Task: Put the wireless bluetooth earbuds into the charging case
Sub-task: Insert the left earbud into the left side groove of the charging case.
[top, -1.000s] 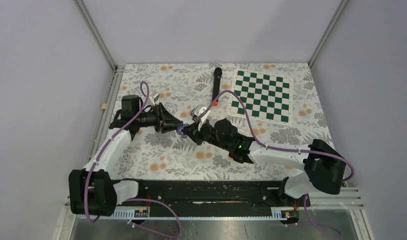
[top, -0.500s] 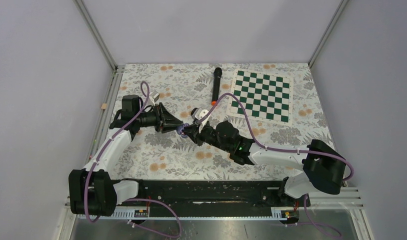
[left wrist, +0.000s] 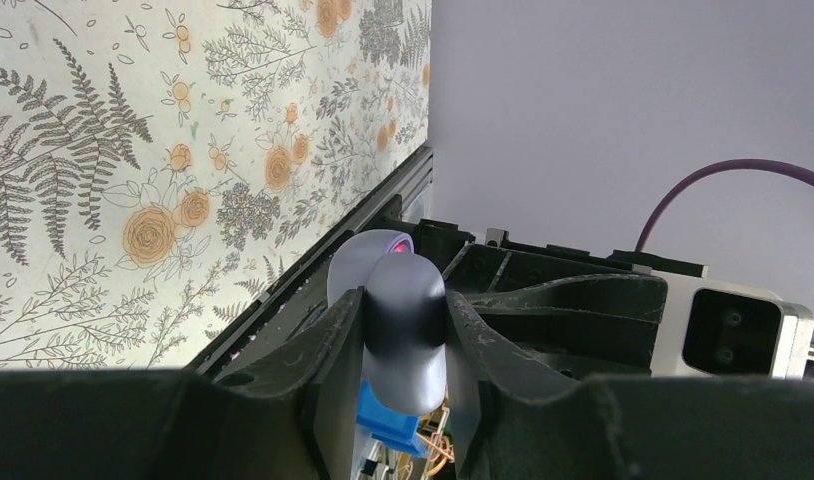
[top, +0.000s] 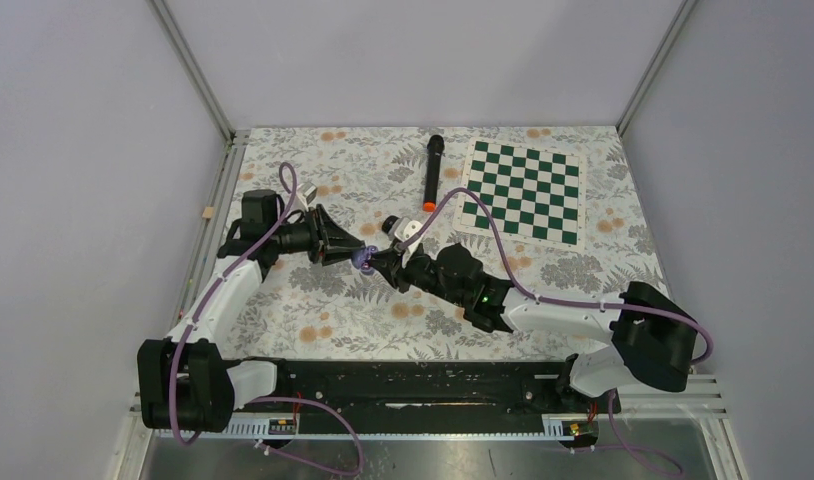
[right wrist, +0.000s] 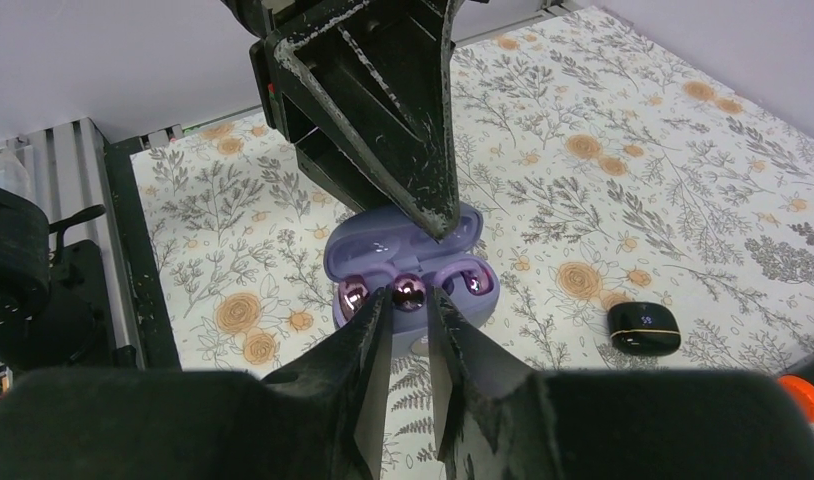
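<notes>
The pale purple charging case [right wrist: 403,250] lies open, its lid toward the far side, with shiny purple earbuds [right wrist: 354,294] sitting in its wells. My left gripper [left wrist: 404,292] is shut on the case [left wrist: 408,345], and its dark fingers [right wrist: 383,120] reach down over the case in the right wrist view. My right gripper [right wrist: 408,300] stands slightly open, its tips on either side of the middle earbud ball [right wrist: 410,291]. From above, both grippers [top: 358,255] [top: 380,263] meet at the case [top: 363,260] mid-table.
A small black case [right wrist: 643,328] lies on the floral cloth right of the purple one. The long black microphone [top: 432,172] with an orange end lies at the back, next to a green chessboard [top: 524,190]. The table's left rail [top: 215,215] is near the left arm.
My right gripper's jaws have parted a little and the right arm has shifted slightly away from the left gripper. The left arm and the case have stayed put.
</notes>
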Controlling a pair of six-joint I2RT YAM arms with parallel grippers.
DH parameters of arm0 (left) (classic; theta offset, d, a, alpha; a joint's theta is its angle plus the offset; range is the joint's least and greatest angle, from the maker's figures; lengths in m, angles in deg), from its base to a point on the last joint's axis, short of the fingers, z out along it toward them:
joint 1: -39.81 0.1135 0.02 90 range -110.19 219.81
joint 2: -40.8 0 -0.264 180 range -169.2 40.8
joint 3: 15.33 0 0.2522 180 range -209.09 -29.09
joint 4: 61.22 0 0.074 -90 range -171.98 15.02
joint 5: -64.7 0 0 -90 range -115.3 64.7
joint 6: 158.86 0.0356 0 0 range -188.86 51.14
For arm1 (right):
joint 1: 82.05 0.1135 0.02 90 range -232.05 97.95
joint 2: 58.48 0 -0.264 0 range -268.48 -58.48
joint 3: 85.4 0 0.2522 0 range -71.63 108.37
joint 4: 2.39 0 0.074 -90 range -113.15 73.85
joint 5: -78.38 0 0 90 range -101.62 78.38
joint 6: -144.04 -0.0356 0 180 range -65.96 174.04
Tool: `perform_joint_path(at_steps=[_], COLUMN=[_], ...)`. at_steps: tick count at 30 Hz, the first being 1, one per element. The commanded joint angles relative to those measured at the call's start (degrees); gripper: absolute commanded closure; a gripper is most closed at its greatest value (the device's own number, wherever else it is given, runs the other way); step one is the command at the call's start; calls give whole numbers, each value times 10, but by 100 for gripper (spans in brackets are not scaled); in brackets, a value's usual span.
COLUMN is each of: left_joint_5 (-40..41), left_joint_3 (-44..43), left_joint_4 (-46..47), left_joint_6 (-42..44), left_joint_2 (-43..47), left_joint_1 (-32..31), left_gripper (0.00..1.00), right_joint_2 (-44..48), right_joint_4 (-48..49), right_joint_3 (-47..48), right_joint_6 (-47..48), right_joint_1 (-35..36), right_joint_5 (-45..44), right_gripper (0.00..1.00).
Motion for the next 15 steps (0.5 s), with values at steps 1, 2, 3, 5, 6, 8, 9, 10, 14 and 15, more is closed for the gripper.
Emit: perform_joint_path(at_steps=[1,2,3,5,6,8,9,10,14,15], left_joint_5=[-32,-33,-33,-34,-34,-34,-34,-34,-33,-32], left_joint_3=[-15,-16,-16,-16,-17,-16,-15,-16,-16,-15], left_joint_4=[24,24,25,25,24,24,24,24,24,22], left_joint_6=[-4,-4,-4,-4,-4,-4,-5,-5,-4,-4], left_joint_2=[8,9,9,11,11,11,11,11,11,10], left_joint_1=[11,12,13,14,14,14,14,14,15,15], left_gripper=[100,100,100,100,100,100,100,100,100,100], right_joint_2=[20,21,21,20,20,18,19,20,37,45], right_joint_4=[20,20,20,17,16,16,18,20,14,6], right_joint_3=[-8,-9,-9,-7,-6,-5,-6,-7,-5,0], right_joint_6=[16,17,16,16,16,14,13,11,-3,-7], right_joint_1=[1,1,1,1,1,1,1,1,1,1], right_joint_5=[-25,-25,-25,-26,-26,-25,-27,-29,-27,-19], right_gripper=[75,75,75,75,75,75,75,75,77,77])
